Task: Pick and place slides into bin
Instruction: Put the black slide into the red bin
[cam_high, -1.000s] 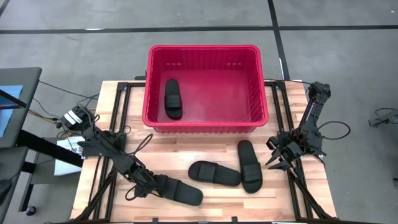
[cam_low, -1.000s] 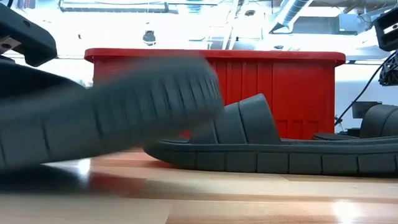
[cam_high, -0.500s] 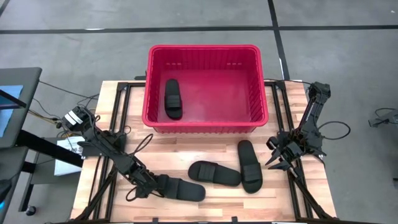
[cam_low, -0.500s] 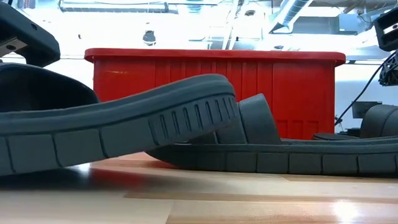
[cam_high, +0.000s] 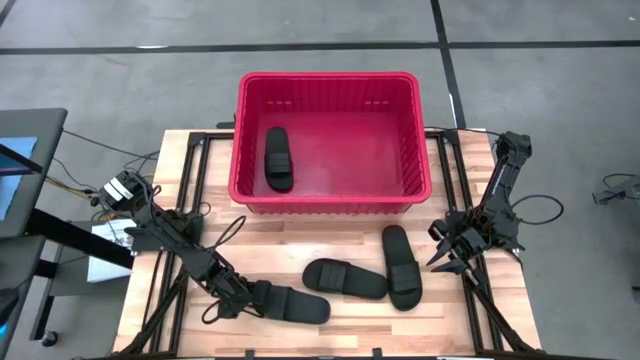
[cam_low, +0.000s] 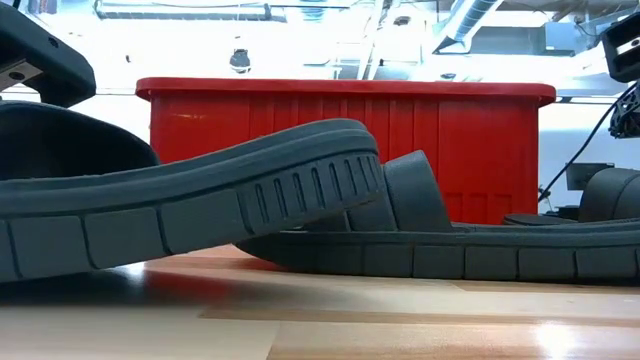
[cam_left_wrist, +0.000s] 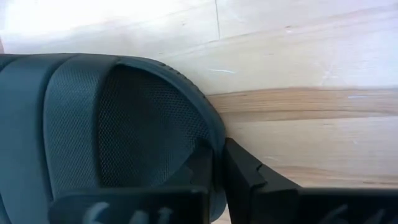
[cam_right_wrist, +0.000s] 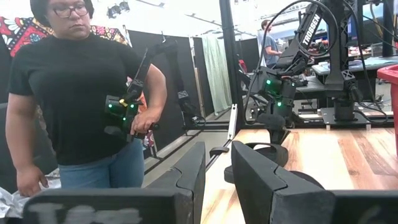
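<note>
- Left claw (cam_high: 243, 299) sits low over the counter (cam_high: 300, 232), out from the bin's near left corner, its fingers (cam_left_wrist: 245, 180) pinched shut on the edge of one slide (cam_high: 290, 303).
- That gripped slide lies along the counter's front edge, well apart from the bin (cam_high: 330, 195); in the low view its sole (cam_low: 180, 205) is tilted, one end lifted off the wood.
- In the left wrist view the slide's mesh-lined strap (cam_left_wrist: 124, 130) fills much of the picture, with a dark finger on each side of the sole's rim.
- Right claw (cam_high: 447, 262) waits off the bin's near right corner, at the counter's right edge, its fingers (cam_right_wrist: 261, 171) a narrow gap apart with nothing between them.
- Bin: red, ribbed, standing at the back of the counter; one slide (cam_high: 278, 156) already lies inside, near the bin's left wall.
- Second loose slide (cam_high: 345, 278) lies flat in front of the bin's middle, just beside the gripped one.
- Third loose slide (cam_high: 401, 265) lies in front of the bin's right half, pointing toward the bin, its toe end close to the second slide.
- A person (cam_right_wrist: 84, 93) in a black shirt and jeans stands in the room beyond the counter, seen in the right wrist view, holding a dark device with green lights (cam_right_wrist: 121, 112).
</note>
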